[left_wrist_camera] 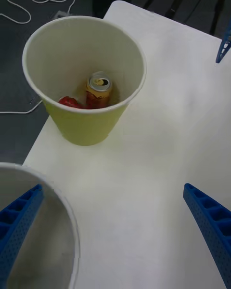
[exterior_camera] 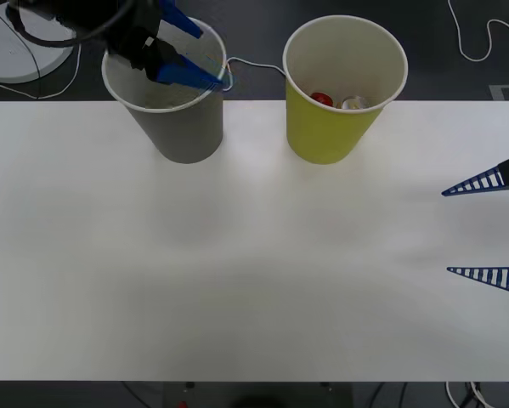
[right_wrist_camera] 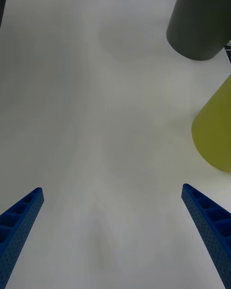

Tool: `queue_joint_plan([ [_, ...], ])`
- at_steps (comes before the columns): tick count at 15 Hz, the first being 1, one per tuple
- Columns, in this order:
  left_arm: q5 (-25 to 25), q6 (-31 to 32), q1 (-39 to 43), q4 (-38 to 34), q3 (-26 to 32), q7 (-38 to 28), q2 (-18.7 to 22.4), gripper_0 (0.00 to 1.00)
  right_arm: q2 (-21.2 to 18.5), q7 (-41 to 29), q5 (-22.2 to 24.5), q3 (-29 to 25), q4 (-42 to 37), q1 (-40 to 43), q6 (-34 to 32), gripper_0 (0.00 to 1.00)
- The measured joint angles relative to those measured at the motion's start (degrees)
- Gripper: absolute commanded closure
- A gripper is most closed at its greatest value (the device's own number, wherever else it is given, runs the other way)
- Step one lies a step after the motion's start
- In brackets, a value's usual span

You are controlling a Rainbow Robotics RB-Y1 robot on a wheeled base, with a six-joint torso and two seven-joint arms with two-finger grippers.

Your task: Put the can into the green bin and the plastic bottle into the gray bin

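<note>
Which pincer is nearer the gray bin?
Left. The left pincer hovers open over the gray bin; the right pincer sits open at the table's far right edge.

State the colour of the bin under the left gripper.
Gray with a white rim: the gray bin under the left gripper, clearest in the front view.

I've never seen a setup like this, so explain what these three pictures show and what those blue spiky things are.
The blue ribbed spikes are a two-armed robot's fingers. One picture looks down from above the arms at a white table; the other two come from cameras on each wrist. The left gripper hovers open over the gray bin, holding nothing. The right gripper waits open at the table's right side, also empty. A can lies inside the green bin, next to something red.
</note>
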State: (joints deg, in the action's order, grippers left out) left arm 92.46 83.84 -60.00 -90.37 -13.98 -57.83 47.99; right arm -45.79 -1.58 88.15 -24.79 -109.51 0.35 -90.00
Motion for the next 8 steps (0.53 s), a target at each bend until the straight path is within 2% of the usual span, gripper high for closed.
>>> queue_joint_plan([
  [8, -2.37, 4.44, 19.35, -5.07, 14.47, 18.39, 3.38, 0.00, 0.00, 0.00, 0.00, 0.00, 0.00, 0.00, 0.00, 0.00],
])
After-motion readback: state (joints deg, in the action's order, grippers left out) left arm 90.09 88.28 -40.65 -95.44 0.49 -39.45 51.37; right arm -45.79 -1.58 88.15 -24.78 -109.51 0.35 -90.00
